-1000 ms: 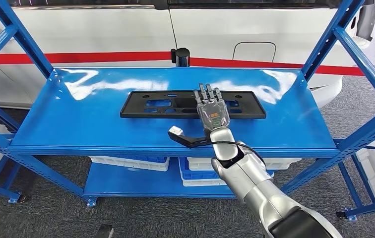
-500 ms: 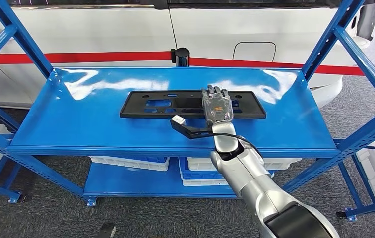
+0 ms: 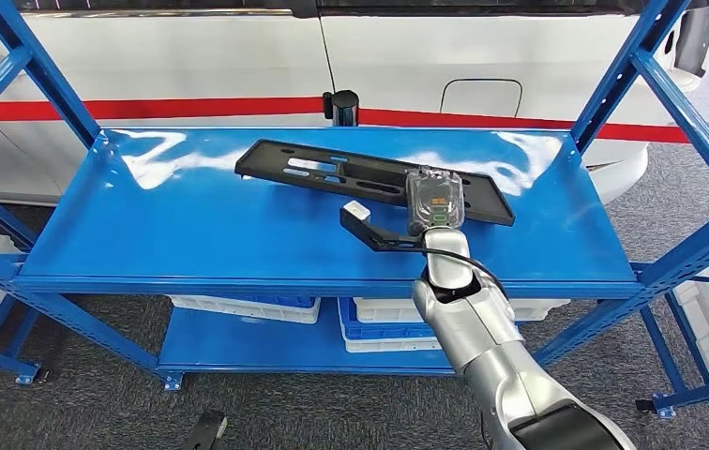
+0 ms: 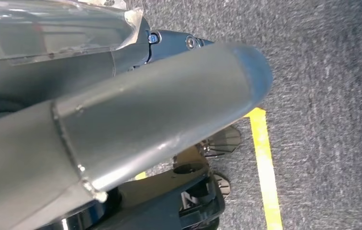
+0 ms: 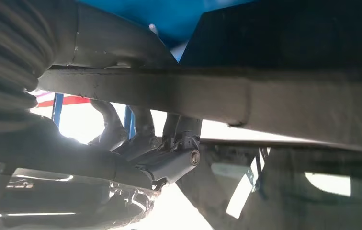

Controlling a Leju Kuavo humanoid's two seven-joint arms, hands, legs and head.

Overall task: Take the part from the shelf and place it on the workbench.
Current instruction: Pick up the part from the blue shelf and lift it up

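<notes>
Head view looks down on a blue metal shelf [image 3: 191, 234] with a white vehicle [image 3: 238, 56] behind it at 12 o'clock. A long, flat black part [image 3: 332, 173] with cut-out slots lies across the middle of the top shelf board, running from about 10 o'clock down to 3 o'clock. Its left end looks raised off the blue board, though how high is hard to judge.

The silver right arm comes up from 6 o'clock. The right hand [image 3: 435, 202] sits over the right end of the part, back of the hand facing the camera. Its fingers are hidden, curled down over the part's far edge, so the grip itself is not visible from here. A black bracket with a small white block [image 3: 357, 212] juts from the wrist toward 9 o'clock.

Right wrist view, close and dim, shows a thick dark grey thumb on one side of the part's pale edge, with dark fingers [image 5: 112, 127] closed on the other side: the hand has the part clamped between them.

Left wrist view shows a thick grey thumb of the left hand [image 4: 121, 96] above grey carpet [image 4: 322, 96] and a yellow floor line [image 4: 265, 163]. How its fingers lie cannot be told.

White bins [image 3: 243, 307] sit on the lower shelf board.
</notes>
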